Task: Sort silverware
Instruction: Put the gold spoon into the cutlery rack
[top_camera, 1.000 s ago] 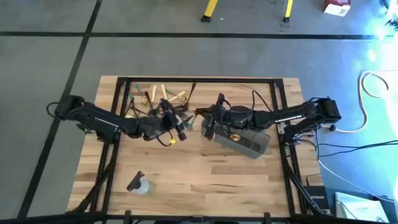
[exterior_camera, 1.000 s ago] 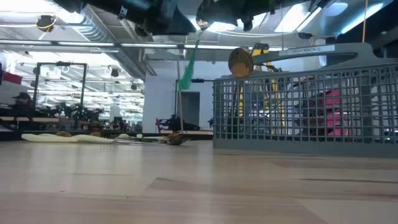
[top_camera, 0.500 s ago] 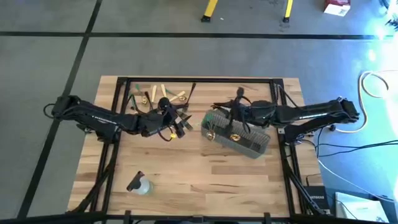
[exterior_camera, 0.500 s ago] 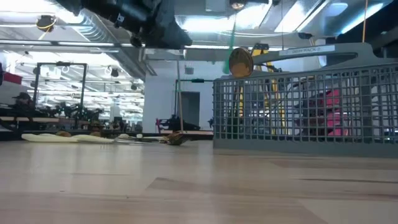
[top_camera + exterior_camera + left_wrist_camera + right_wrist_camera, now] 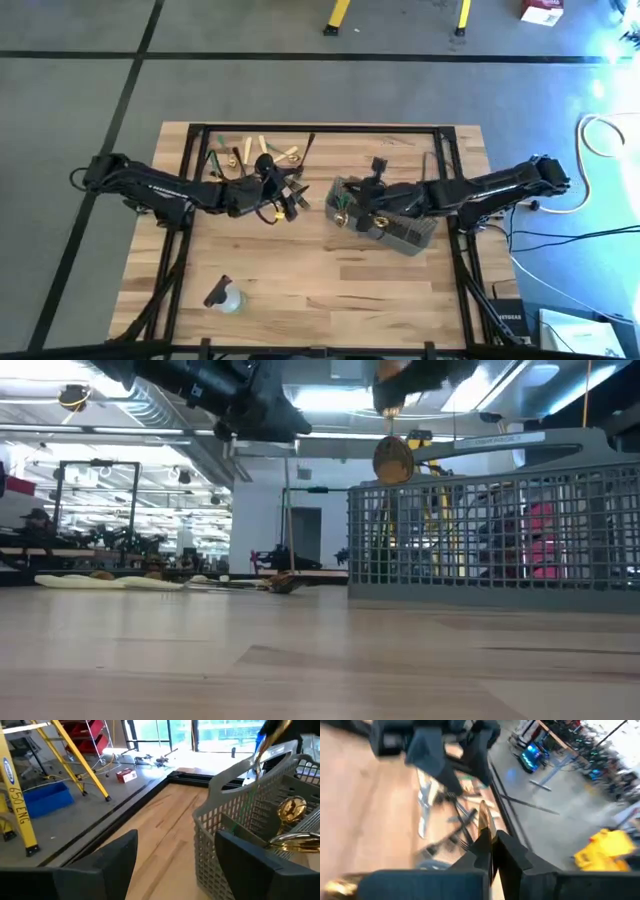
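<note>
Too small in the high view to sort by kind or colour: the silverware (image 5: pixel 255 152) heaped near the table's far edge, partly covered by the left gripper (image 5: pixel 288 203). Cut off by the low view's top edge: both arms, with only the round gold utensil head (image 5: pixel 394 459) clear above the basket (image 5: pixel 500 530) rim. Blurred in the right wrist view: the pile beyond the right gripper (image 5: pixel 491 851), pinched on a gold handle (image 5: pixel 484 822) whose other end is hidden.

grey concrete floor (image 5: pixel 300 85) with black tape lines, yellow ladder (image 5: pixel 75 767), blue bin (image 5: pixel 45 800), bright windows (image 5: pixel 220 732), pale wood surface (image 5: pixel 320 290)
</note>
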Robot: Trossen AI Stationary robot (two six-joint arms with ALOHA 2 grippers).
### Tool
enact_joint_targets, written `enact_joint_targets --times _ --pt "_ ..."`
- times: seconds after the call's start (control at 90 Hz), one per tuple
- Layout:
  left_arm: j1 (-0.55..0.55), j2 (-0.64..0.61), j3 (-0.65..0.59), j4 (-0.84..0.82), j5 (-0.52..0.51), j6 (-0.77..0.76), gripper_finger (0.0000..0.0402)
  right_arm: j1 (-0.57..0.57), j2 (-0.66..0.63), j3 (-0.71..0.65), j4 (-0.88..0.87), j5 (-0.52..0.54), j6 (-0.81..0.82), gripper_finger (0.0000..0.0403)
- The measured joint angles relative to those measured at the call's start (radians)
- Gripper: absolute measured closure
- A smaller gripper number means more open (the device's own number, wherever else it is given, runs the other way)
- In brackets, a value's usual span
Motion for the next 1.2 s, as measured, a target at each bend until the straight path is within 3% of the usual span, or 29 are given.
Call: enact_joint_targets --times 0.2,0.489,0.622,0.867,1.2 --pt "0.021 0.000 -0.005 -0.060 0.005 -0.060 0.0153 -0.003 0.094 -0.001 0.011 0.012 -0.035 0.0403" --pt "0.070 0.001 -0.041 -0.058 0.061 -0.133 0.0153 0.010 0.110 -0.002 0.014 -0.007 0.010 0.0403" --pt "0.098 0.002 -0.067 -0.001 0.145 -0.158 0.0153 0.036 0.108 -0.078 0.136 0.016 -0.012 0.0403" --pt "0.117 0.002 -0.072 0.024 0.179 -0.158 0.0153 0.042 0.095 -0.241 0.436 0.040 -0.052 0.0403" --pt "0.117 0.002 -0.072 0.024 0.180 -0.172 0.0153 0.043 0.090 -0.265 0.456 0.035 -0.094 0.0380"
